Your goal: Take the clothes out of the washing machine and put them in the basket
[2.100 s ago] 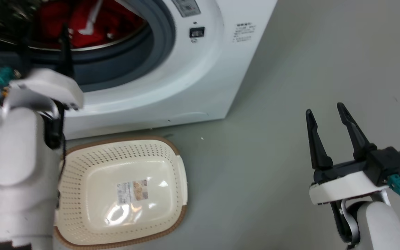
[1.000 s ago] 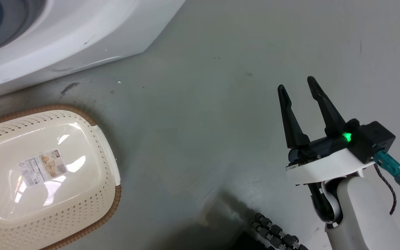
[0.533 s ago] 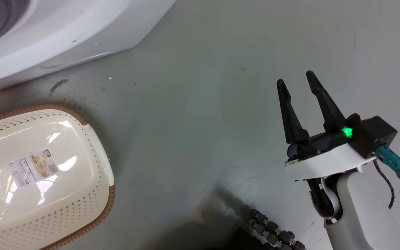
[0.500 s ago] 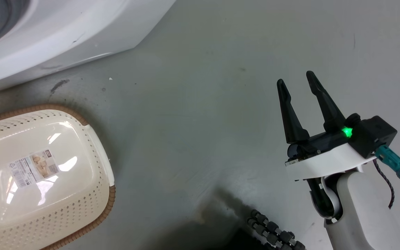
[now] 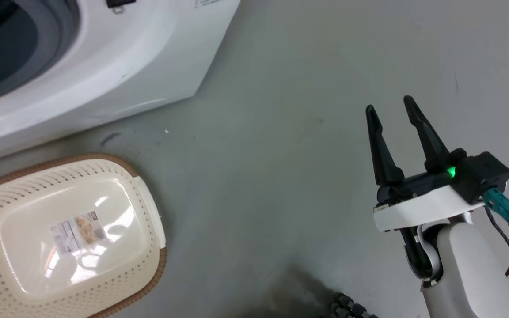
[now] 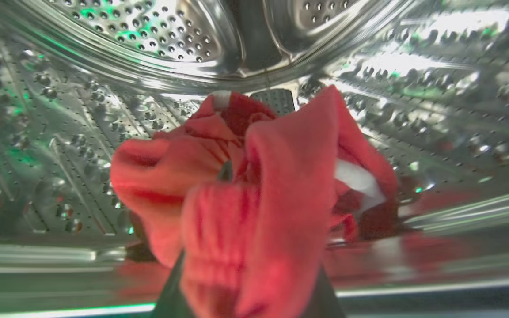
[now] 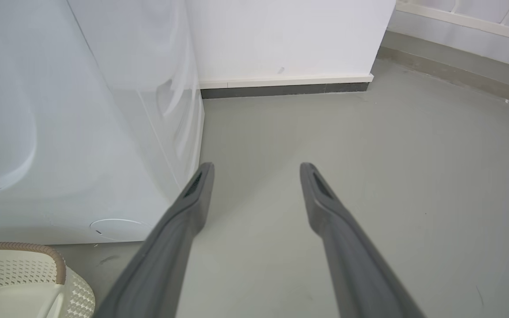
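Camera panned back toward washing machine [image 5: 148, 66]. Red garment [image 6: 281, 176] hides left gripper [image 6: 250, 176], grip unclear; right gripper [image 5: 389, 103] spread, empty. Withdraw slowly, avoid snagging.

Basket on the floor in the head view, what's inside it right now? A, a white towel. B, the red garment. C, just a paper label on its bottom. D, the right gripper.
C: the basket holds just its paper label, while the red clothes are bunched inside the steel drum of the washing machine, as the left wrist view shows.
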{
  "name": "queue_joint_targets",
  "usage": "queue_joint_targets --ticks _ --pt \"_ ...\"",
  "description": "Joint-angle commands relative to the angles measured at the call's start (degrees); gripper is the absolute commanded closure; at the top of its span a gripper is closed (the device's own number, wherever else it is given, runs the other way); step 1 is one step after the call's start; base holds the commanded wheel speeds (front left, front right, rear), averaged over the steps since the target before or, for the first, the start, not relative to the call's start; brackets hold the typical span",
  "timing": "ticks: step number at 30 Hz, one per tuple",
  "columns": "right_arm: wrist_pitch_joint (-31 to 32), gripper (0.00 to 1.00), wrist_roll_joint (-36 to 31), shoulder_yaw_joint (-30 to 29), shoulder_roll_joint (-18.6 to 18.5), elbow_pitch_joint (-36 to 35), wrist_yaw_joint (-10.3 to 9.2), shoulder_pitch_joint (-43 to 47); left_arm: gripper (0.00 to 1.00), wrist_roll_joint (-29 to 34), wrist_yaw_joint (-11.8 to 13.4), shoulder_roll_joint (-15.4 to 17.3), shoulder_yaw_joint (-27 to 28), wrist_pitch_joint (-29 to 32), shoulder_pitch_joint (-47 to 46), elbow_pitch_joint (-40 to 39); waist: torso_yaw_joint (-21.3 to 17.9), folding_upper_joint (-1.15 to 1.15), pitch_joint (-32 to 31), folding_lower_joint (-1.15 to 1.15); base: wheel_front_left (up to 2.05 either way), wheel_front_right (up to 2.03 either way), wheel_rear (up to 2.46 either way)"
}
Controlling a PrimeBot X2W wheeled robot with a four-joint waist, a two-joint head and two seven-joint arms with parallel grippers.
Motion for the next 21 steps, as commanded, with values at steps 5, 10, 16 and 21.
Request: queue_joint_targets --ticks 5,10,16,21 --pt "-0.11 0.00 -1.45 -1.34 -0.03 0.38 -0.04 2.29 1.00 -2.84 0.14 -4.03 1.21 -9.02 4.58 4.89 2.28 0.00 -6.31 0.00 0.00 0.00 0.00" --pt "-0.10 0.00 -2.44 -2.11 -0.04 1.36 -0.04 4.60 1.00 -3.93 -0.64 -6.30 1.46 -18.03 8.59 10.60 3.42 0.00 -11.37 0.00 0.00 0.00 0.00" --pt "-0.11 0.00 -4.53 -3.44 -0.04 2.45 -0.04 7.85 1.00 -5.28 -0.77 -9.65 2.06 -29.37 13.14 15.81 5.58 0.00 -18.27 0.00 0.00 0.00 0.00" --pt "-0.10 0.00 -5.77 -3.94 -0.04 2.93 -0.04 10.12 1.00 -6.05 -1.40 -12.42 2.13 -35.73 17.28 18.38 7.69 0.00 -23.58 0.00 0.00 0.00 0.00"
